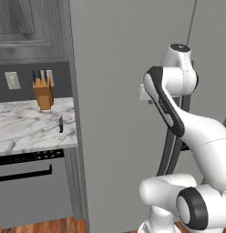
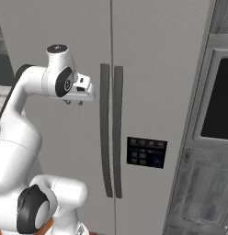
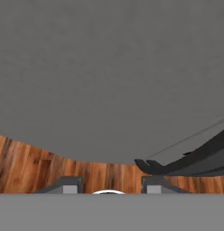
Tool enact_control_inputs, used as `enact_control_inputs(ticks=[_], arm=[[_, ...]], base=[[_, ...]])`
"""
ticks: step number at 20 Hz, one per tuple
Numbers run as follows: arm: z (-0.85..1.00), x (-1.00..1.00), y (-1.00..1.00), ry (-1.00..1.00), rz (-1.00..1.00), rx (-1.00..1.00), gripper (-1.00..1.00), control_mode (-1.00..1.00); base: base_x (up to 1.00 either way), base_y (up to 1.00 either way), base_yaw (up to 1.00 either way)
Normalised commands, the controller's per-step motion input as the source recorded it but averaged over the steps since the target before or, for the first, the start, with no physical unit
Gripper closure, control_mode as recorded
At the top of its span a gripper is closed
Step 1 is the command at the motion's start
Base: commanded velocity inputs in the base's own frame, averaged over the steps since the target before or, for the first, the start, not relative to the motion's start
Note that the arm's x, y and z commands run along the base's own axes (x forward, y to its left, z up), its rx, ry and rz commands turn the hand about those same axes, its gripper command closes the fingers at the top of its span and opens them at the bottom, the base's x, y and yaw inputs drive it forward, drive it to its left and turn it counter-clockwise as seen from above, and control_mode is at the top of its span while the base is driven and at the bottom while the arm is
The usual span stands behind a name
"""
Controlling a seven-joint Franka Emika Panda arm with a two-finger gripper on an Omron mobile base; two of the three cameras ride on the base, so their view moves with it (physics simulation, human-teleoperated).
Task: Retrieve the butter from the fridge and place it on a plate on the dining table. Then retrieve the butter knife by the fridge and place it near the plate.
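Fingers (image 3: pixel 108 185) apart w/ nothing between, near fridge (image 2: pixel 148 69) door (shut); butter knife (image 1: pixel 61 124) at surface (image 1: pixel 23 129) right edge.

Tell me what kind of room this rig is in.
A rendered home kitchen, most likely: a tall grey double-door fridge with long dark handles, a marble counter holding a knife block, and a wall oven beside the fridge.
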Motion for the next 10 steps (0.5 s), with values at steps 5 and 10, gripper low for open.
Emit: enact_control_inputs(ticks=[5, 10], arm=[[-0.01, -0.04, -0.13, 0.0, 0.0, 0.02, -1.0, -1.0], [0.0, -0.01, -0.03, 0.0, 0.0, 0.01, -1.0, 1.0]], base=[[0.0, 0.0, 0.0], [-0.03, 0.0, 0.0]])
